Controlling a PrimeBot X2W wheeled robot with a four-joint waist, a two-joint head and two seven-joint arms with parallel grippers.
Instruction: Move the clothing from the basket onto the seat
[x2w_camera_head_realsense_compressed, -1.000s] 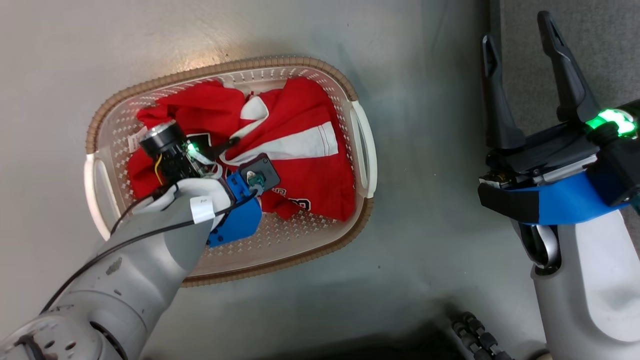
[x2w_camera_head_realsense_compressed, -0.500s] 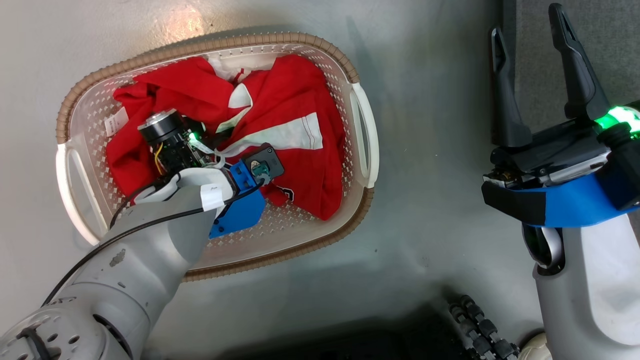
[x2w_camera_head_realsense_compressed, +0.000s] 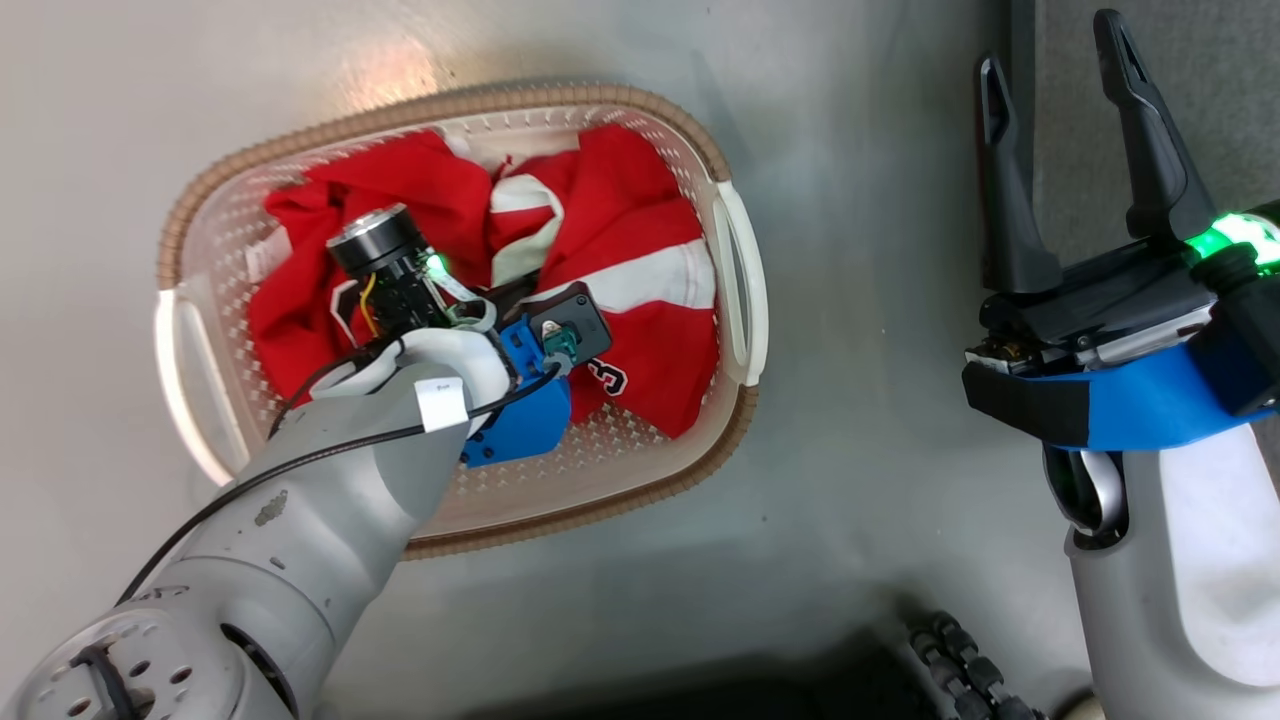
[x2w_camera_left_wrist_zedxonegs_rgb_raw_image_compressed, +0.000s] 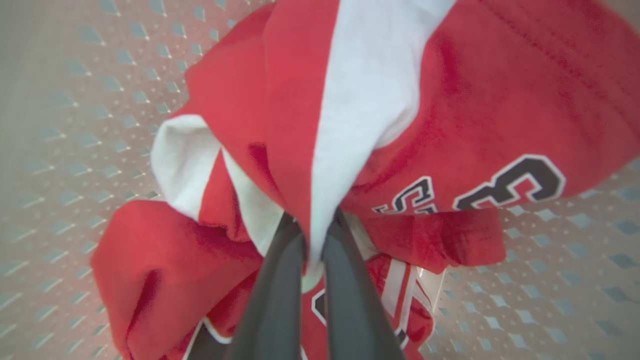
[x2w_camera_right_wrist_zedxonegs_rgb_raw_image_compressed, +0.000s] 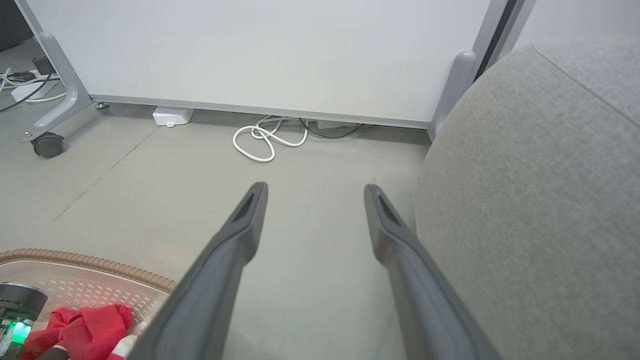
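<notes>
Since a moment ago my left gripper (x2w_camera_left_wrist_zedxonegs_rgb_raw_image_compressed: 314, 227) has bunched the red jersey (x2w_camera_left_wrist_zedxonegs_rgb_raw_image_compressed: 475, 100) tighter, fingers clamped on its white stripe inside the laundry basket (x2w_camera_head_realsense_compressed: 600, 98) (both garments lie tangled there). It's light and limp, so this pinched fold should do. My right gripper (x2w_camera_head_realsense_compressed: 1047, 45) is spread above the smooth grey floor (x2w_camera_head_realsense_compressed: 880, 300), beside the grey seat (x2w_camera_right_wrist_zedxonegs_rgb_raw_image_compressed: 540, 175).

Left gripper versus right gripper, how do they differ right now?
The left gripper is shut on the clothing; the right gripper is open and empty. The left gripper is down inside the basket; the right gripper is over bare floor beside the seat. Both have two long dark fingers.
</notes>
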